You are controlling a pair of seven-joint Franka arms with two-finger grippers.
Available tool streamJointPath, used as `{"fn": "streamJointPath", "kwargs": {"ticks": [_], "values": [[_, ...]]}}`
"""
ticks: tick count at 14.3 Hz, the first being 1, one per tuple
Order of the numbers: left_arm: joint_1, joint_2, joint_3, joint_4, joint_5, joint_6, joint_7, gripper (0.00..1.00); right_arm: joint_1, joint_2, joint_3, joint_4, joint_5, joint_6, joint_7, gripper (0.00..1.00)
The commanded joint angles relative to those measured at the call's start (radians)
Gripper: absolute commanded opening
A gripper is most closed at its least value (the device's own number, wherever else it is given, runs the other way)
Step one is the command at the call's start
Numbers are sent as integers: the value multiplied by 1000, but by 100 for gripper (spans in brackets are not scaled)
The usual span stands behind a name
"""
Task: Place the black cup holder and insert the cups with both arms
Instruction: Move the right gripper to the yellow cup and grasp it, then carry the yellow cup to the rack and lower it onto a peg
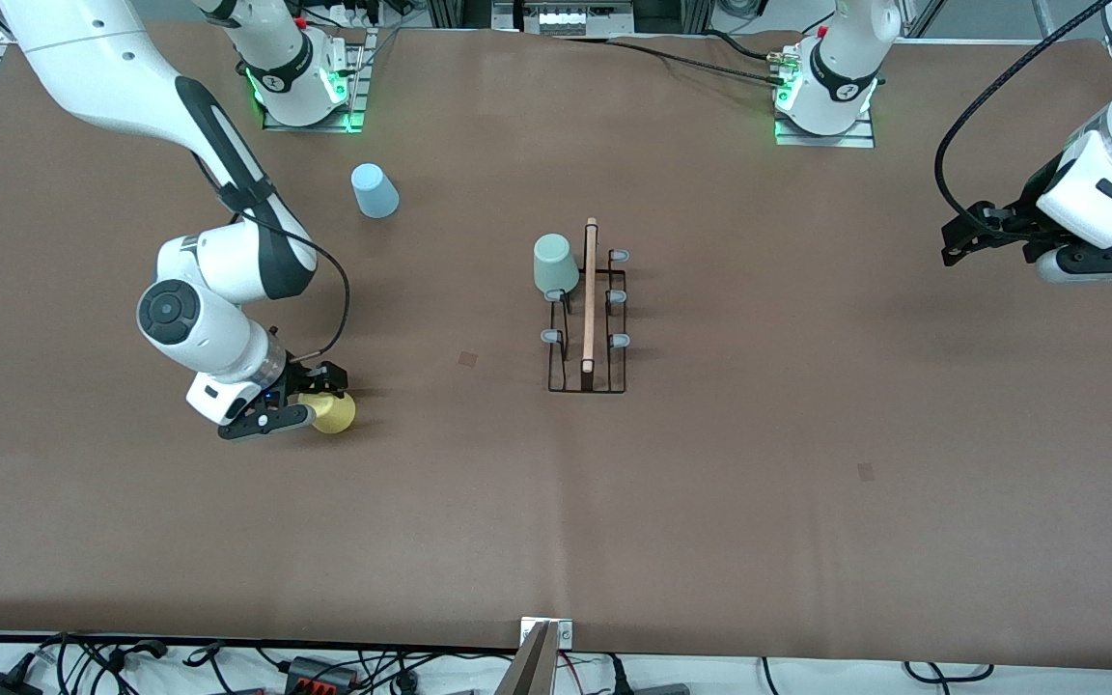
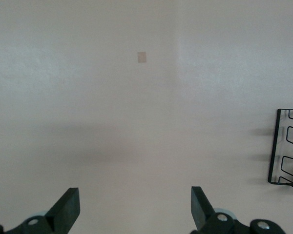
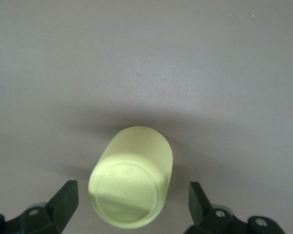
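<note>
Toward the right arm's end of the worktop (image 1: 710,502), your right end effector (image 3: 132,204) straddles the inverted yellow cup (image 3: 132,183), fingers wide, unclosed. Mid-worktop, the black cup holder (image 1: 587,319) carries the mint cup (image 1: 555,264); the blue cup (image 1: 375,190) awaits. Your left end effector (image 2: 136,207) waits open.

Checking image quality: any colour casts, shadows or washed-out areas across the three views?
Front view: even light, brown table true. Left wrist view: washed out, table pale, faint shadow band. Right wrist view: greyish cast, yellow cup looks greenish, soft shadow around it.

Robotics lab: bolted arm bases (image 1: 303,92), brown-papered table (image 1: 768,483), cables (image 1: 228,666) along edge.
</note>
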Motion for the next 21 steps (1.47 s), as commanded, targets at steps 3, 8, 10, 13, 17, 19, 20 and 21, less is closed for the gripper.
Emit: {"fn": "streamJointPath", "kwargs": {"ticks": [3,8,10,13,17,19,20,21], "values": [[4,14,-6,33,-10,-23,21,100,4,18,2,-9,10,65,-3,100],[4,14,-6,33,-10,-35,19,100,4,21,2,-4,9,63,-26,38],[4,14,-6,33,-10,-35,21,100,5,4,2,3,7,41,-23,16],[4,14,-4,33,-10,-35,21,100,8,-95,3,17,15,-99,3,15],[2,14,-6,33,-10,-37,19,100,204,-198,8,100,20,-326,407,15],[2,13,-6,33,-10,-37,19,100,313,-192,9,170,15,-348,678,15],[4,14,-6,33,-10,-37,19,100,374,-174,9,212,3,-345,781,15],[2,14,-6,33,-10,-37,19,100,419,-144,9,264,4,-346,846,15]]}}
